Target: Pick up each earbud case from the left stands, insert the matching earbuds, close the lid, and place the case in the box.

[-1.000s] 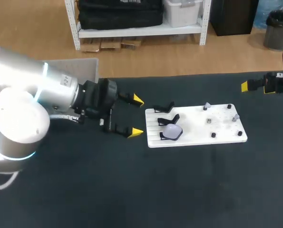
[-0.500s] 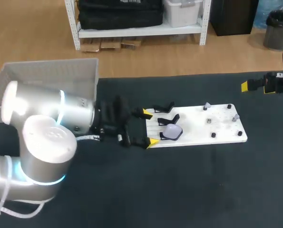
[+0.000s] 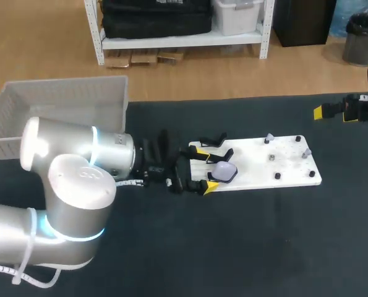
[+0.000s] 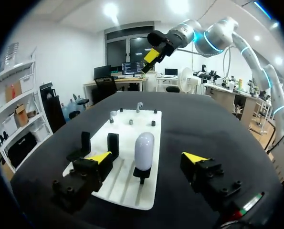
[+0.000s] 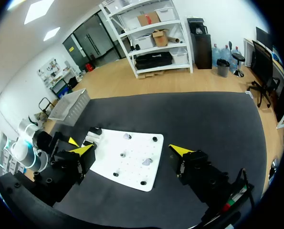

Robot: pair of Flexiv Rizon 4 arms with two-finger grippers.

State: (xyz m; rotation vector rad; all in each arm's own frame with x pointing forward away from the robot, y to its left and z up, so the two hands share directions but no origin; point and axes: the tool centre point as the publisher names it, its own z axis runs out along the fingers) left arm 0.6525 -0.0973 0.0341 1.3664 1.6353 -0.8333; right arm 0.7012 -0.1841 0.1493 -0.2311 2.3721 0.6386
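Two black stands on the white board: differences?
The front black stand holds a pale rounded earbud case; the rear black stand is empty. The front one faces the gap of the open left gripper; the rear one stands by one finger. Both sit at the white board's left end.

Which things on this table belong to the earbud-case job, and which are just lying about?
Job: earbud case; black stands, one holding it; white board; small pale pieces, likely earbuds; basket; left gripper, jaws open either side of the case.
Not in play: black pegs; right gripper, away at the table's far edge.
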